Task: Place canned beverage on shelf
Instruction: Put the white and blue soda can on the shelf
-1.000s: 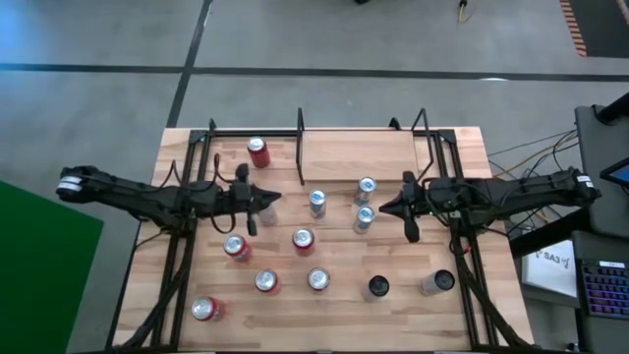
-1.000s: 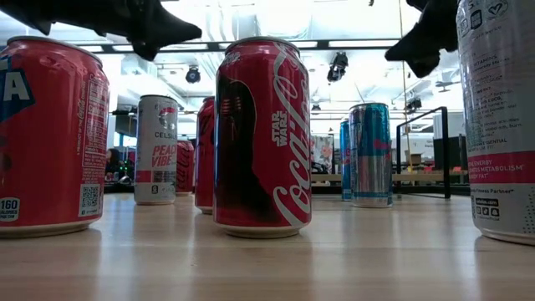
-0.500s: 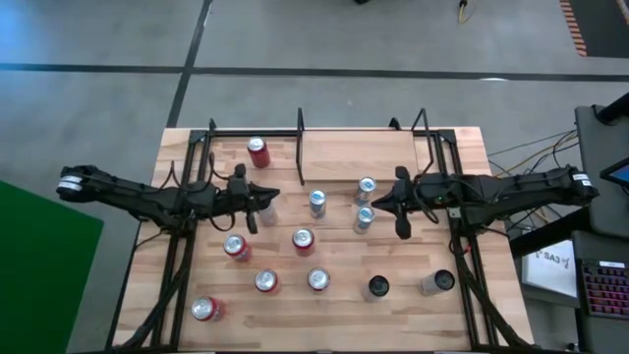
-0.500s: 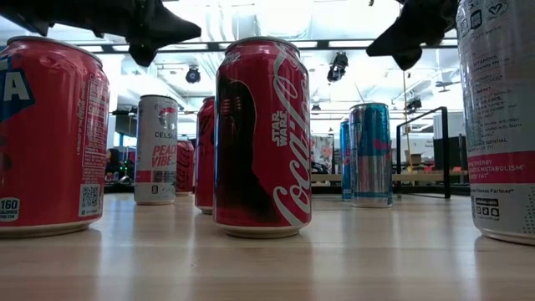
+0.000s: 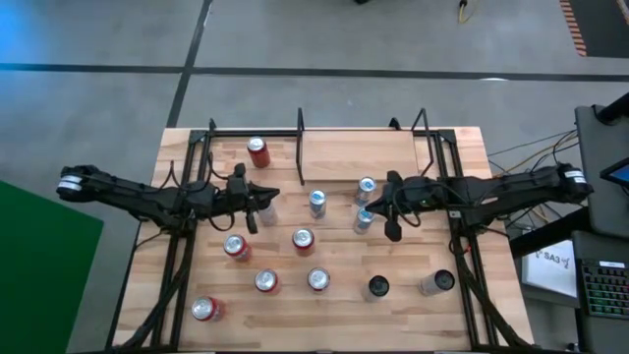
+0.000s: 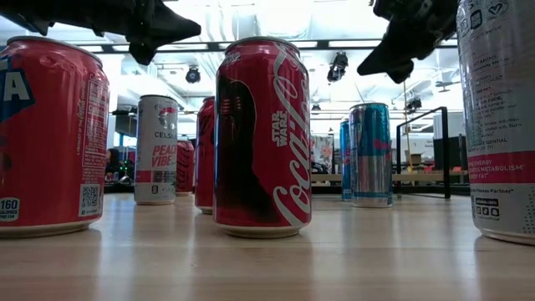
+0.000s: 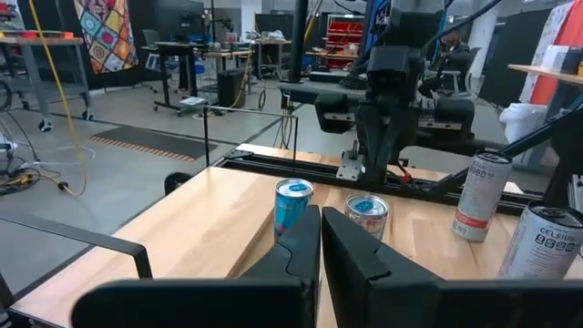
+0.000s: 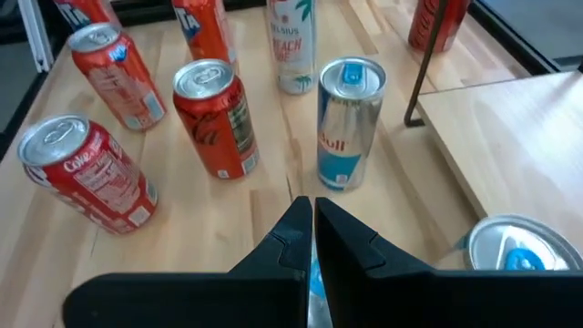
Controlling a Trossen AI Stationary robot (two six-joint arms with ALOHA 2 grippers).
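Several drink cans stand upright on the plank table. Two blue cans [image 5: 366,189] [image 5: 363,218] stand just before the shelf [image 5: 344,157], a light-wood board framed by black posts at the table's far middle. A third blue can [image 5: 317,203] stands left of them. My right gripper [image 5: 385,206] hovers shut above the table beside the two blue cans, its tips [image 8: 307,208] pointing toward the third blue can [image 8: 349,123]. My left gripper [image 5: 263,197] hangs shut over the table's left half above a white can [image 5: 267,211], and holds nothing.
Red cans [image 5: 303,239] [image 5: 236,246] [image 5: 265,282] stand in the middle and near left, another red one [image 5: 257,152] at the far left. Two whitish-silver cans with black tops stand near the front right. Black rails frame the table sides.
My right gripper has moved slightly toward the table's left edge, still beside the two blue cans, staying shut and clear of the table. No can has moved.
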